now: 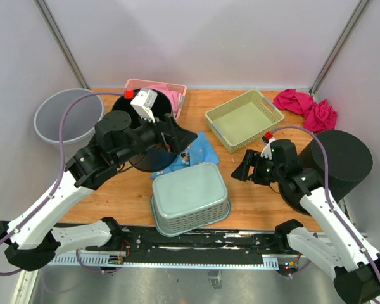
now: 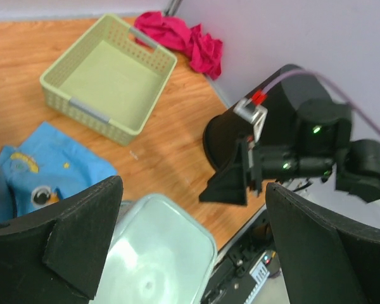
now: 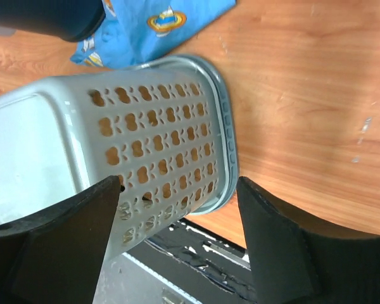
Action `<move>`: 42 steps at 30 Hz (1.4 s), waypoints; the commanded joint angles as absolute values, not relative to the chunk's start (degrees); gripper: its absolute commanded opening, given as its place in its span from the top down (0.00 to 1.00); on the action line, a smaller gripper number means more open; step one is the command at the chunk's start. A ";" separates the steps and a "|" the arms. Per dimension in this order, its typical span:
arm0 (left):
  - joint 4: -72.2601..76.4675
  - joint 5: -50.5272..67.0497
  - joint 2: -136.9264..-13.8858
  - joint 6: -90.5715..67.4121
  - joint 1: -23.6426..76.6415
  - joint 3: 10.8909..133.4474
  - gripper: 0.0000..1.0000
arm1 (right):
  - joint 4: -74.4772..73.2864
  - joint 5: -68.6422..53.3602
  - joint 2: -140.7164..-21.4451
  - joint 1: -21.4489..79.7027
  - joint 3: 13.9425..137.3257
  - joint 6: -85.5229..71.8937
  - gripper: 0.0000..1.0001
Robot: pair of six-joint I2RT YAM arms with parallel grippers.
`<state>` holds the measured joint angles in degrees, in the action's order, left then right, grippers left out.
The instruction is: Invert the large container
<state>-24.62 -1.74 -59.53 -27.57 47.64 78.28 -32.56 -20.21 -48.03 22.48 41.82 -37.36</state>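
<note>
The large container is a pale blue-grey perforated basket. It lies bottom up, rim on the wood, at the table's near edge. It also shows in the left wrist view and in the right wrist view. My left gripper is open and empty, hovering just behind and above the basket. My right gripper is open and empty, just right of the basket and apart from it, with the basket's rim end between its spread fingers in the right wrist view.
A blue printed cloth lies behind the basket. A yellow-green basket stands at the back right, with a magenta cloth beyond it. A pink basket, a grey bin and a black bin also stand around.
</note>
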 commanded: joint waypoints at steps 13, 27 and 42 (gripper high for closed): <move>-52.55 -4.09 -48.81 -44.02 47.83 60.32 0.01 | -43.69 -3.16 -48.05 21.81 59.71 -21.61 0.21; -47.83 -8.86 -58.61 -49.49 54.68 54.37 0.01 | -44.93 -2.33 -51.39 21.81 61.72 -18.94 0.19; -7.93 8.72 -79.81 -45.57 57.21 59.92 0.01 | -48.70 5.75 -60.10 21.80 73.71 -12.48 0.21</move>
<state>-20.58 3.36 -72.66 -49.04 56.45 53.78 -48.36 3.27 -55.48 22.48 68.55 -16.12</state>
